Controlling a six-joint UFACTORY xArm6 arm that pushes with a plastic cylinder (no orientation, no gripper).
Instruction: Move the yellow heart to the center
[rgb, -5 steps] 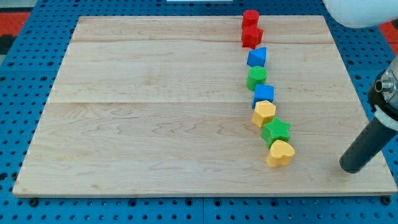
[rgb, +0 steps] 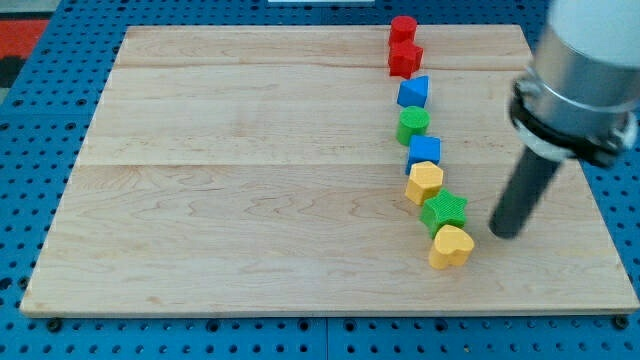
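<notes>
The yellow heart (rgb: 451, 246) lies low on the wooden board (rgb: 250, 170), right of centre, at the bottom end of a column of blocks. My tip (rgb: 504, 231) rests on the board just to the heart's right and slightly above it, apart from it by a small gap. A green star (rgb: 444, 211) touches the heart from above, and a yellow hexagon (rgb: 424, 182) sits above the star.
The column goes on upward: a blue cube (rgb: 424, 151), a green cylinder (rgb: 413, 125), a blue block (rgb: 413, 92), a red star-like block (rgb: 405, 58) and a red cylinder (rgb: 403, 28). The board's right edge (rgb: 590, 180) is near my rod.
My tip has moved left and a little up, from near the board's right edge to close beside the yellow heart. No block has moved.
</notes>
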